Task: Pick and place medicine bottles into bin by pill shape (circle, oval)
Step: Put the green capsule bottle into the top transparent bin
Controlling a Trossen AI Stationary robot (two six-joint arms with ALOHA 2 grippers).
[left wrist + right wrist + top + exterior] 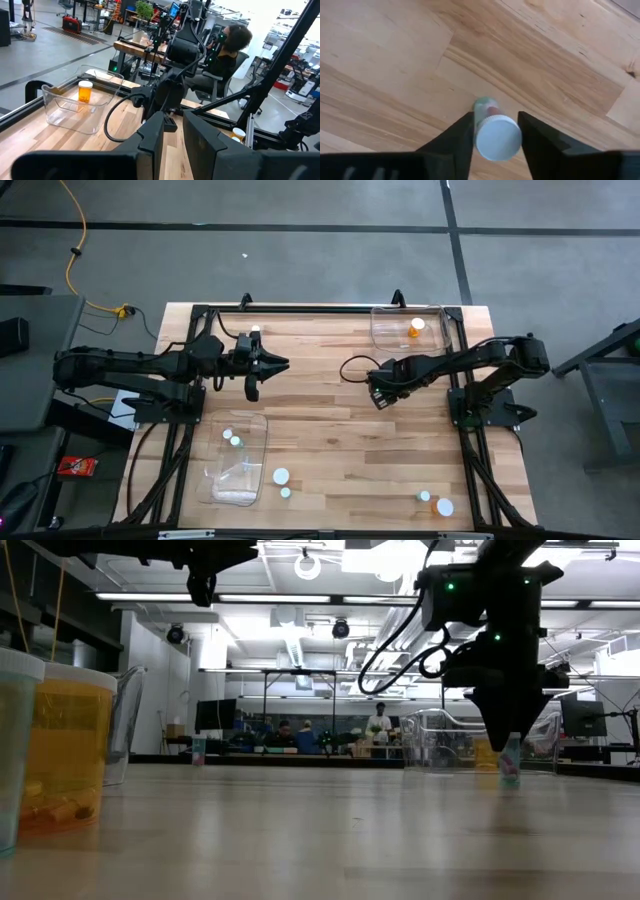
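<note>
Yellow cable, seated person.

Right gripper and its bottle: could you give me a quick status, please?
Right gripper straddling upright teal bottle mid-table, grip unconfirmed. Left gripper waiting raised. Nothing blocking.

No text, label, brand, number or sign can be read in any of the views. The small red packet on the floor off the table's front-left corner carries markings too small to make out.
</note>
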